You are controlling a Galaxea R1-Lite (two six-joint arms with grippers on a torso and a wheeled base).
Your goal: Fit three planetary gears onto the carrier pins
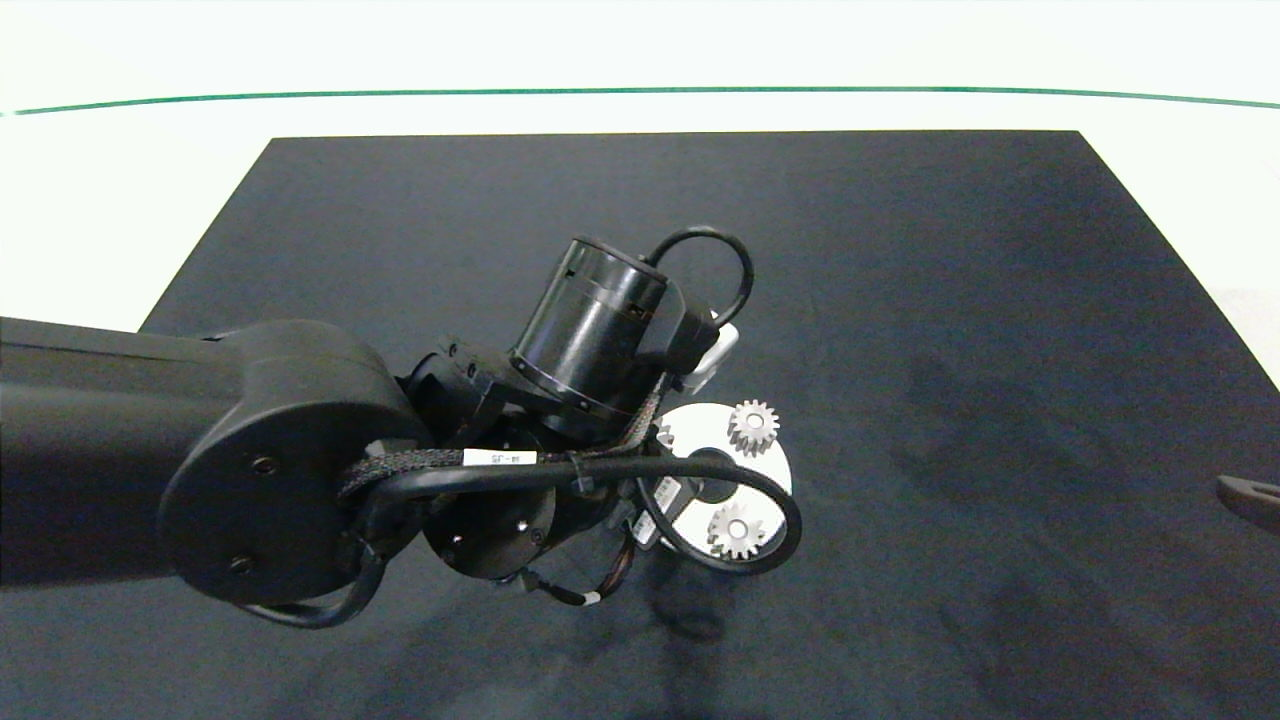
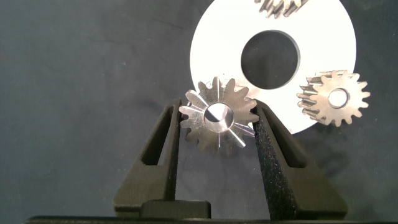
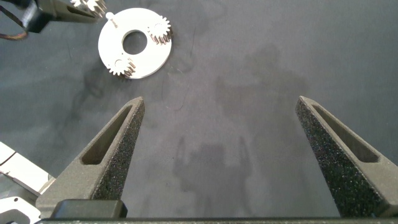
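My left gripper (image 2: 217, 112) is shut on a silver planetary gear (image 2: 217, 116), held at the rim of the white carrier disc (image 2: 217, 43). A bright round face shows in this gear's centre hole. Two more gears (image 1: 753, 427) (image 1: 736, 530) sit on the disc (image 1: 700, 425). In the right wrist view a bare carrier pin (image 3: 115, 20) stands on the disc (image 3: 149, 59), with the held gear (image 3: 90, 5) just beside and above it. The left arm hides the disc's left part in the head view. My right gripper (image 3: 221, 102) is open over bare mat, far to the right (image 1: 1250, 495).
A black mat (image 1: 900, 300) covers the white table, with a green line (image 1: 640, 90) along the far side. A black cable loop (image 1: 790, 510) from the left wrist hangs over the disc.
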